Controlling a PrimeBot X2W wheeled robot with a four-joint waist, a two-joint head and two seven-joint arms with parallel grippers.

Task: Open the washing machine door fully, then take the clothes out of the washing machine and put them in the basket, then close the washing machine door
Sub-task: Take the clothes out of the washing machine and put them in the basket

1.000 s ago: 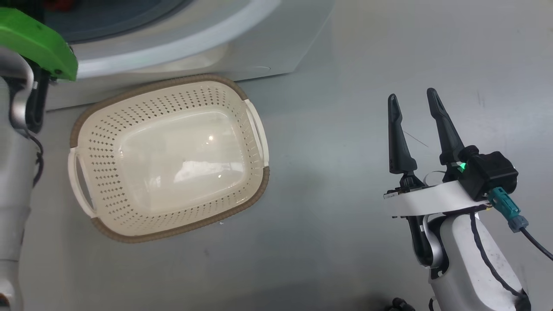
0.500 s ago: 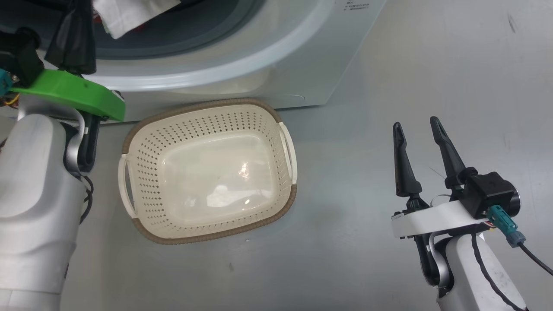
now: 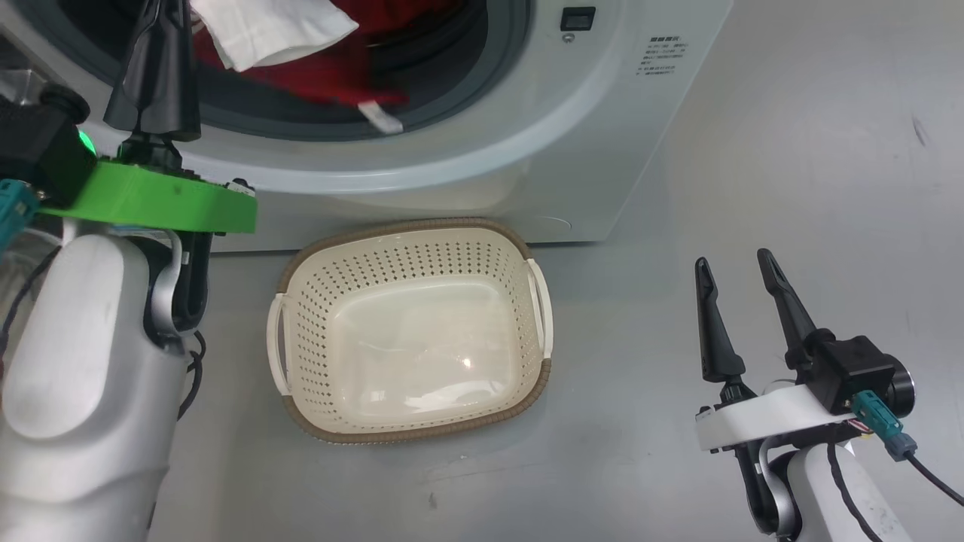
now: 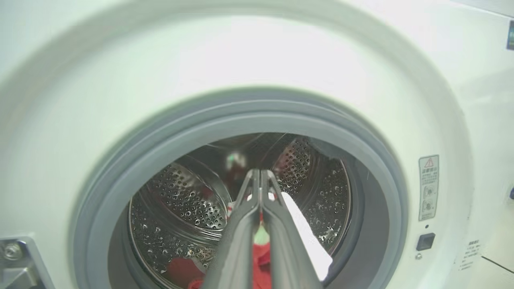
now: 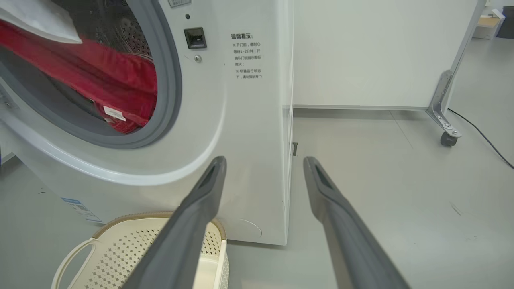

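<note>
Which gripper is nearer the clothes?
Left. The left gripper is at the washing machine mouth, jaws shut on the clothes; the right gripper hangs open over the floor, right of the basket.

The washing machine front bears a printed notice headed 温馨提示. A warning-triangle sticker stands beside the door opening. Its small print is illegible.

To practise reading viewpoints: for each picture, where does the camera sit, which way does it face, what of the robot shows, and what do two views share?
Head: high, looking down at washer, basket, floor; left gripper and forearm, right gripper show.
Left wrist: at the washer's mouth, facing into the drum; own fingers shut on clothes.
Right wrist: low, facing the washer's front corner; own fingers spread.
Shared: head and right wrist both see basket and clothes.
</note>
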